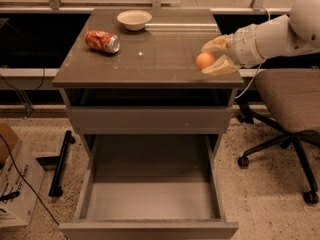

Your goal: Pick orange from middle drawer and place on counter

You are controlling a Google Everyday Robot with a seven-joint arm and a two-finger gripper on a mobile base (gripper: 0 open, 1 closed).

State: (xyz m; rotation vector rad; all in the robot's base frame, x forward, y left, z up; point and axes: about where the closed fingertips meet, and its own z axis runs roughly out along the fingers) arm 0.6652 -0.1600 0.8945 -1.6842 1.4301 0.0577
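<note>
hand over counter right, can, bowl left

The pale two-finger gripper held the small round orange over the right edge of the grey-brown counter slab. A crushed red can and pale bowl sat upper left, and the grey metal drawer stood open below.

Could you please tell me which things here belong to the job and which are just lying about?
Job: orange, held in the gripper at the right edge of the counter; open middle drawer.
Lying about: crushed soda can, bowl, office chair, cardboard box.
</note>
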